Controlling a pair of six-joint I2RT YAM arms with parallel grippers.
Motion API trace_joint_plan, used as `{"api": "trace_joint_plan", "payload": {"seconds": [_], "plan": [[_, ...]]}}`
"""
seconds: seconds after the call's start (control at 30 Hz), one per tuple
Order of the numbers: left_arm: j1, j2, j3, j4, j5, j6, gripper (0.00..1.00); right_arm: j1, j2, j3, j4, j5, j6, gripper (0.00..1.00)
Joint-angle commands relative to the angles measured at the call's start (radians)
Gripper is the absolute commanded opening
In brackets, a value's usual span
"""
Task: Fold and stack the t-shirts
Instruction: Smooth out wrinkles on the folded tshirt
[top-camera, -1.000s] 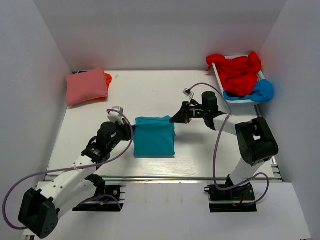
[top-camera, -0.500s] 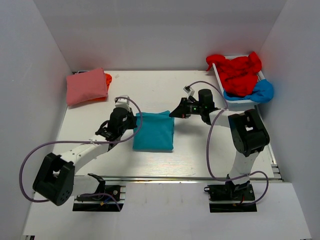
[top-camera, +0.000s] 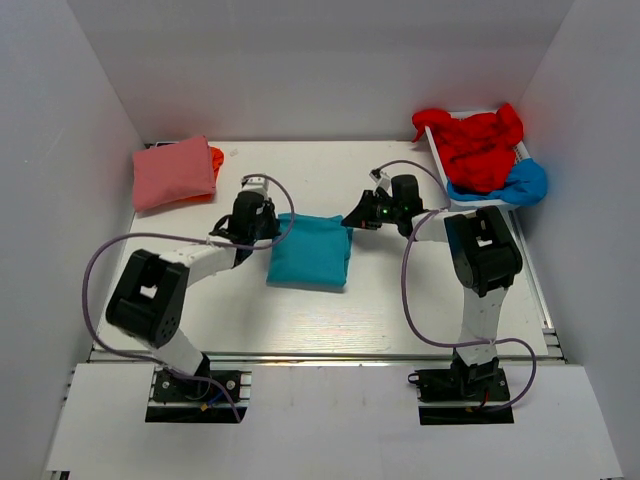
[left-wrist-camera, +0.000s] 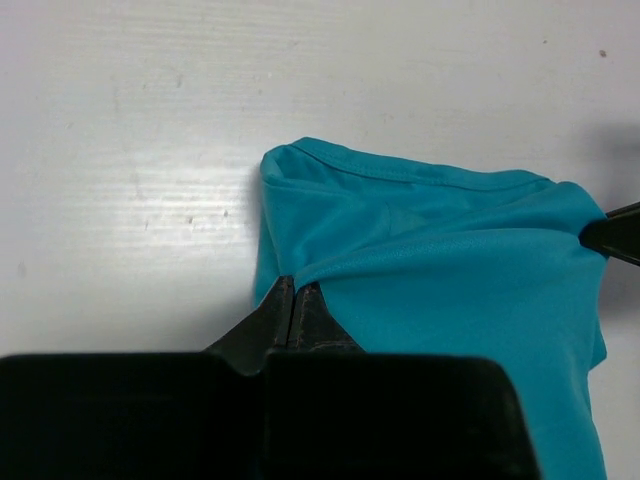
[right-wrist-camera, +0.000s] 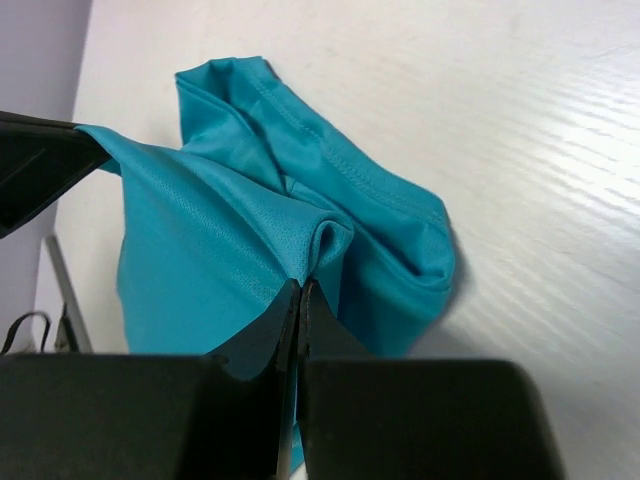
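Top view: the folded teal shirt (top-camera: 310, 255) is seen at the middle of the table (top-camera: 300, 175). Its far left corner is gripped by the left fingers (top-camera: 270, 226) and its far right corner by the right fingers (top-camera: 352, 220). A folded pink shirt (top-camera: 173, 172) lies at the far left corner on an orange shirt (top-camera: 215, 157). Unfolded red shirts (top-camera: 478, 145) and a blue shirt (top-camera: 525, 182) are piled in a tray (top-camera: 436, 146) at the far right corner.

Left wrist view: the left fingers (left-wrist-camera: 292, 305) are closed on a small pinch of the teal shirt (left-wrist-camera: 450, 290). The cloth is drawn taut towards the tip of the right fingers (left-wrist-camera: 615, 236).

Right wrist view: the right fingers (right-wrist-camera: 300, 298) are likewise clamped on a raised fold of the teal shirt (right-wrist-camera: 200, 260), with loose hem layers bunched below it.

Only a thin bite of cloth is held on each side, so a corner could probably be lost if the pull grows. An uneven pull between the arms would likely skew the bundle. The lower layers, dragged over the table, could be opened out and the fold undone.

Compared with a second ago, the teal shirt has been shifted towards the far edge. Its far edge has been lowered, and a shorter shape is shown from above. Both arms have been stretched farther out. The other shirts have not been moved.
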Motion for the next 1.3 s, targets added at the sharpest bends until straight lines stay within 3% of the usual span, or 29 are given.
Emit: {"api": "trace_joint_plan", "payload": {"seconds": [0.0,0.2,0.27,0.3,0.4,0.43,0.5,0.73,0.83,0.9,1.07,1.17,1.27], "plan": [[0.044,0.063,0.101,0.044,0.017,0.070,0.00,-0.026,0.021,0.043,-0.023,0.156,-0.005,0.00],[0.066,0.273,0.290,-0.078,0.087,0.082,0.00,-0.026,0.063,0.100,-0.049,0.228,0.027,0.00],[0.076,0.307,0.334,-0.102,0.109,0.092,0.07,-0.023,0.055,0.106,-0.069,0.253,0.025,0.05],[0.085,0.333,0.348,-0.114,0.139,0.092,0.44,-0.023,0.050,0.103,-0.078,0.271,0.007,0.09],[0.095,0.355,0.417,-0.198,0.149,0.092,1.00,-0.024,0.012,0.097,-0.115,0.308,-0.016,0.36],[0.095,0.367,0.437,-0.220,0.149,0.092,1.00,-0.023,-0.009,0.094,-0.133,0.321,-0.019,0.42],[0.095,0.346,0.460,-0.243,0.149,0.092,1.00,-0.021,-0.052,0.105,-0.156,0.340,-0.059,0.90],[0.083,0.143,0.410,-0.234,0.158,0.101,1.00,-0.011,-0.221,0.086,-0.225,0.294,-0.123,0.90],[0.072,0.122,0.400,-0.234,0.236,0.125,1.00,-0.003,-0.256,0.079,-0.247,0.247,-0.126,0.90],[0.072,0.122,0.391,-0.186,0.372,0.125,1.00,0.005,-0.258,0.077,-0.235,0.181,-0.123,0.90],[0.062,0.213,0.357,0.010,0.546,0.064,1.00,0.028,-0.186,0.074,-0.092,0.059,-0.013,0.90],[0.062,0.348,0.452,0.014,0.615,0.053,1.00,0.026,-0.106,0.085,0.050,-0.051,0.074,0.90],[0.062,0.476,0.558,-0.019,0.635,0.053,1.00,0.018,-0.017,0.086,0.163,-0.062,0.160,0.90]]}}
